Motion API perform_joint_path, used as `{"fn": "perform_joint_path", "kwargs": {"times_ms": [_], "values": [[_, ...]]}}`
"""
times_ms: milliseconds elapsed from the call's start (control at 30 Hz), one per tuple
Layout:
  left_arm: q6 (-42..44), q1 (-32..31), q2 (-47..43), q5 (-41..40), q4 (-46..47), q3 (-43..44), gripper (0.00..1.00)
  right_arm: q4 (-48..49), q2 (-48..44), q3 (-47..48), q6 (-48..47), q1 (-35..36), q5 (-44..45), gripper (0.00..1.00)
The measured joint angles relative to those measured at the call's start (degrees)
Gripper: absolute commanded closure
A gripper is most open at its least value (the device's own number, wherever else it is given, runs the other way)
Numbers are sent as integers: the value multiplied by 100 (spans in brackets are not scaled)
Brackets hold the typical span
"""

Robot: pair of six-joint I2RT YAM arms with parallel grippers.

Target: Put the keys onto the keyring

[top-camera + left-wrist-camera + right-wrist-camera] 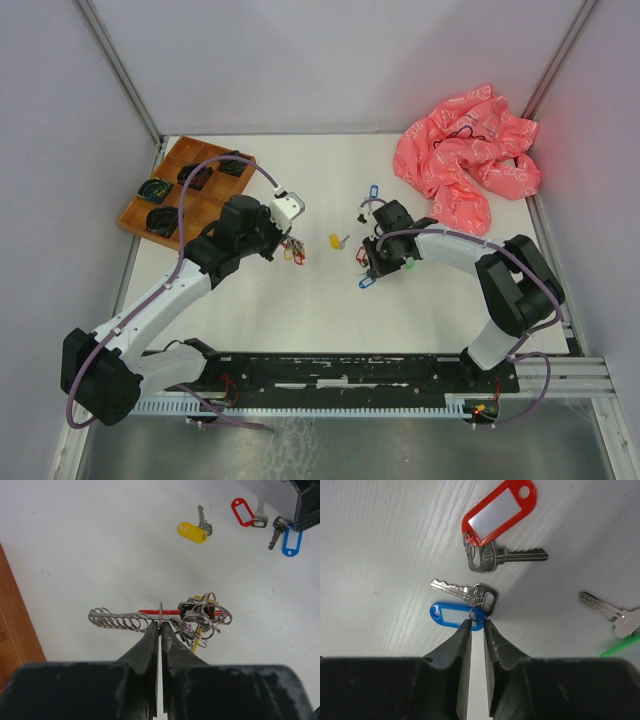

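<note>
The keyring [200, 616] is a tangle of silvery split rings bunched around a dark piece. A thin red bar runs out to one side, and beyond it a chain of small rings stretches toward the wooden tray [12, 630]. The left fingers [148, 641] are clenched on one upright ring between the chain and the cluster. In the top view the keyring sits just left of the table's [250, 310] middle, under the left arm's wrist. It hangs well above the surface.

The keys lie loose to its right. The yellow-tagged key [193, 531] is the nearest, with bare table between it and the keyring. Farther on lie the red-tagged key [497, 515] and the blue-tagged key [454, 615], each a silver blade joined to an oblong tag by a little ring. The right fingers [461, 641] stand a narrow gap apart, with their tips on either side of the blue tag's ring end. They are not pinching it yet. A key with a green tag [408, 266] lies just beside that wrist, and a second blue-tagged key [375, 190] lies farther back.

The tray fills the far left corner, well apart from the keys. A crumpled pink bag [465, 165] fills the far right corner. Pale walls close the table's back and sides, and white surface stays open toward the near edge.
</note>
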Motion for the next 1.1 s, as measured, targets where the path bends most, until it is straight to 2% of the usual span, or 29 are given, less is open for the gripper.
{"fn": "perform_joint_path", "kwargs": {"times_ms": [367, 433, 600, 700, 933, 1100], "values": [[2, 0, 0, 4, 0, 0, 97, 205, 0, -2, 553, -420, -437, 87], [2, 0, 0, 4, -2, 0, 97, 212, 0, -4, 619, -450, -424, 83], [0, 0, 0, 4, 0, 0, 97, 184, -28, -50, 636, -424, -343, 64], [0, 0, 0, 4, 0, 0, 97, 83, -138, -66, 568, -313, -136, 58], [0, 0, 0, 4, -2, 0, 97, 103, -208, -63, 704, 122, 293, 58], [0, 0, 0, 4, -2, 0, 97, 164, -111, -63, 898, 267, 511, 65]]}}
